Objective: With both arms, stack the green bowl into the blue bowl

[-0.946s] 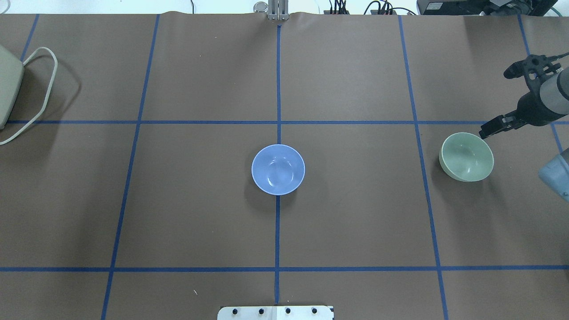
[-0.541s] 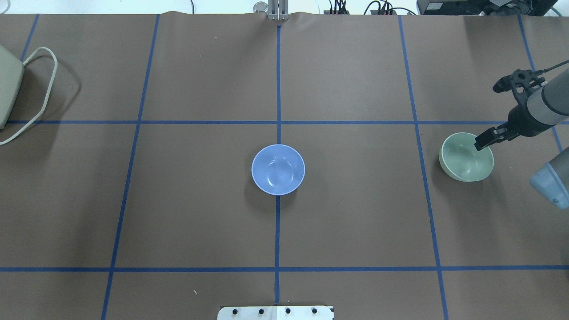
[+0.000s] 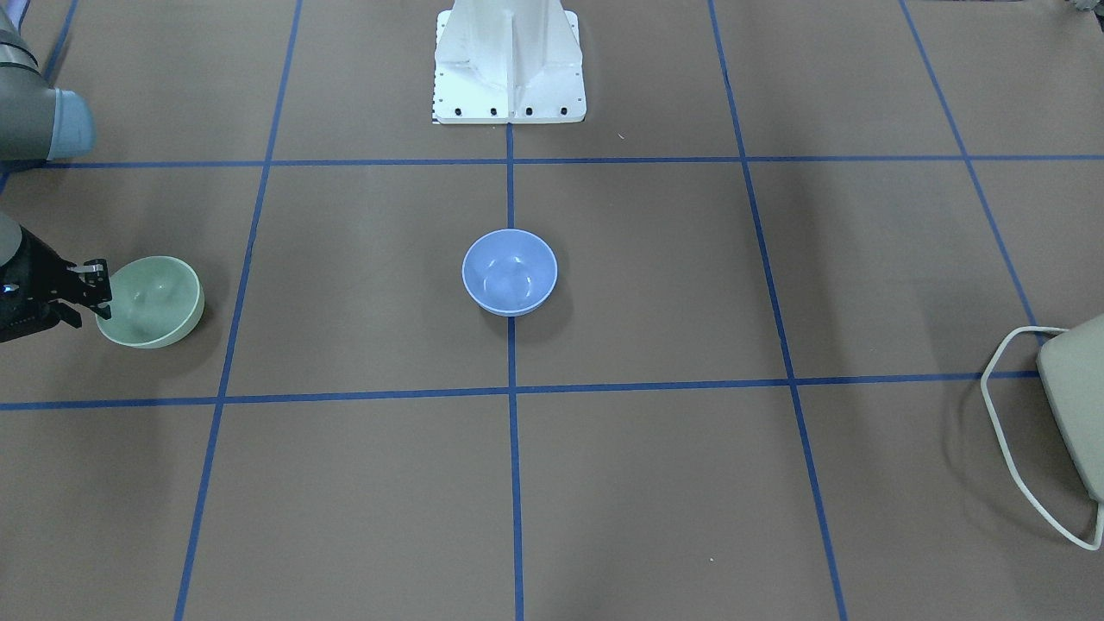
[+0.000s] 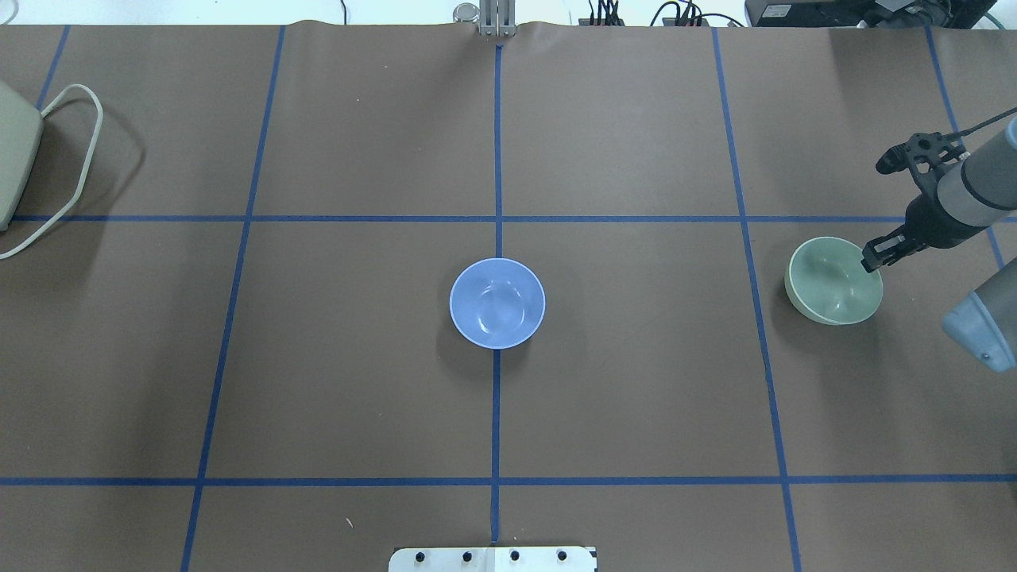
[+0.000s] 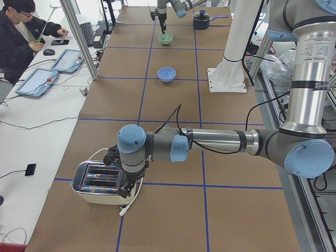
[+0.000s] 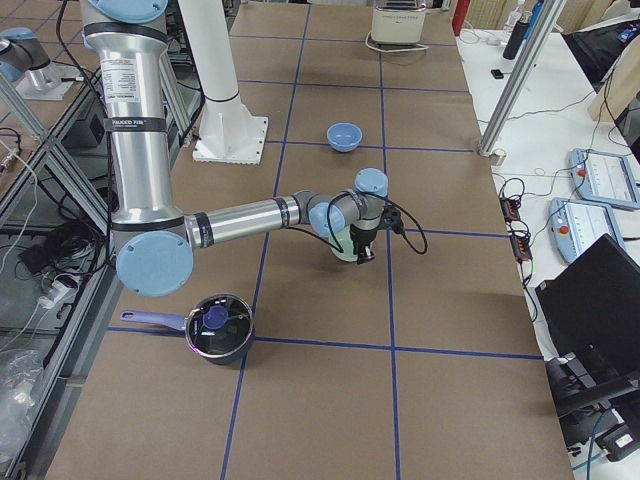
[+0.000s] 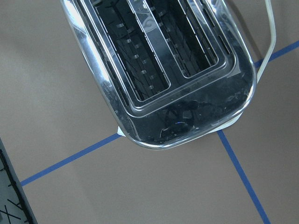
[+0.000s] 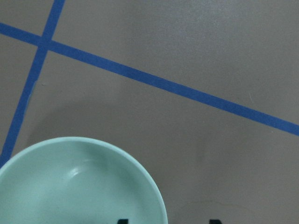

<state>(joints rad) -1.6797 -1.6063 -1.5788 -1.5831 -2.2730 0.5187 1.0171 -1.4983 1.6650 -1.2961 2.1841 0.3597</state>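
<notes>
The green bowl [image 4: 833, 280] stands upright at the table's right side; it also shows in the front view [image 3: 151, 302] and the right wrist view [image 8: 79, 186]. The blue bowl [image 4: 497, 303] stands upright and empty at the table's middle, also in the front view [image 3: 510, 272]. My right gripper [image 4: 872, 258] is closing, low at the green bowl's right rim, with one fingertip inside the bowl and one outside. My left gripper [image 5: 126, 189] hangs over a toaster far to the left; it is open.
A chrome toaster [image 7: 159, 70] with a white cord sits at the table's far left [image 4: 12, 159]. A dark lidded pot [image 6: 218, 328] stands near the right arm's base. The white base pedestal [image 3: 509, 65] stands at the robot's edge. An operator sits beside the table.
My right gripper has moved from beyond the green bowl's far right edge down onto its rim. Both bowls have stayed in place.
</notes>
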